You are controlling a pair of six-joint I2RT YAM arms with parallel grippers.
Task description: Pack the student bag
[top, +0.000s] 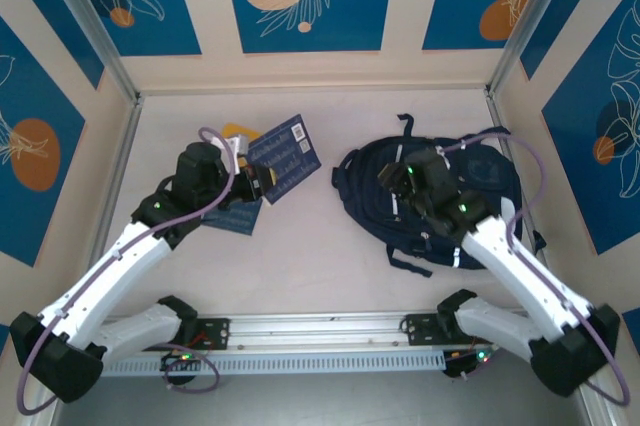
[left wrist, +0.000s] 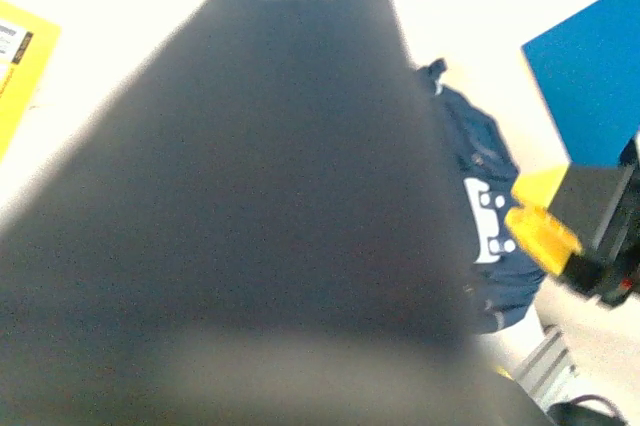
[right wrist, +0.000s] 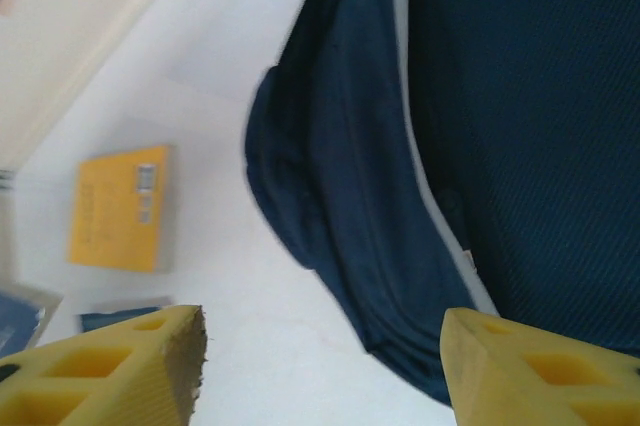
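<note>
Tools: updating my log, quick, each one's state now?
Left tool: closed on the navy book.
Right tool: open, empty, above the student bag.

The white table (top: 320,256) has the big dark blue student bag (top: 480,168) lying on its right side. On the left side a yellow book (right wrist: 118,208) lies flat. A small blue book (top: 238,218) lies near it.

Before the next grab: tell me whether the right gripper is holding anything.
No: the right gripper's yellow fingers stand apart with nothing between them, the bag lying beyond.
</note>
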